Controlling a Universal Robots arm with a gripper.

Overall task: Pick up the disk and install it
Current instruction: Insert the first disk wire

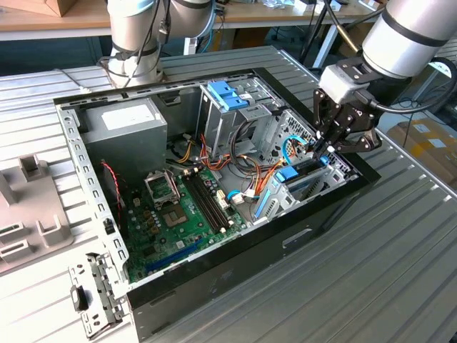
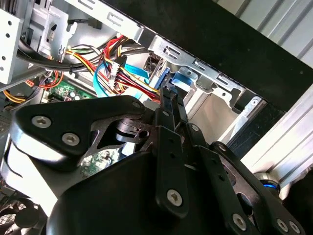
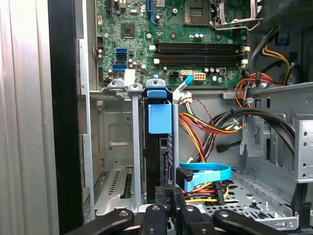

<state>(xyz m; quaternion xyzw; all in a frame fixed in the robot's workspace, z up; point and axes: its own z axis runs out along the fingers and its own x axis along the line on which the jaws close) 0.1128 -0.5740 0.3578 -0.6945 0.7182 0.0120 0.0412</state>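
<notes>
Gripper (image 1: 325,146) hangs over the drive cage (image 1: 303,187) at the case's front corner, fingers nearly closed on the disk's (image 3: 157,161) rear edge; disk stands edge-on in its slot, long axis running straight ahead.

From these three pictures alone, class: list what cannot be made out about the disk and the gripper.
- The disk: in the first wrist view it stands edge-on between cage rails, so its label is hidden.
- Gripper: in the second wrist view its own black linkage covers the fingertips' contact.
- Gripper: in the exterior view, cables and cage clutter the tips.
</notes>
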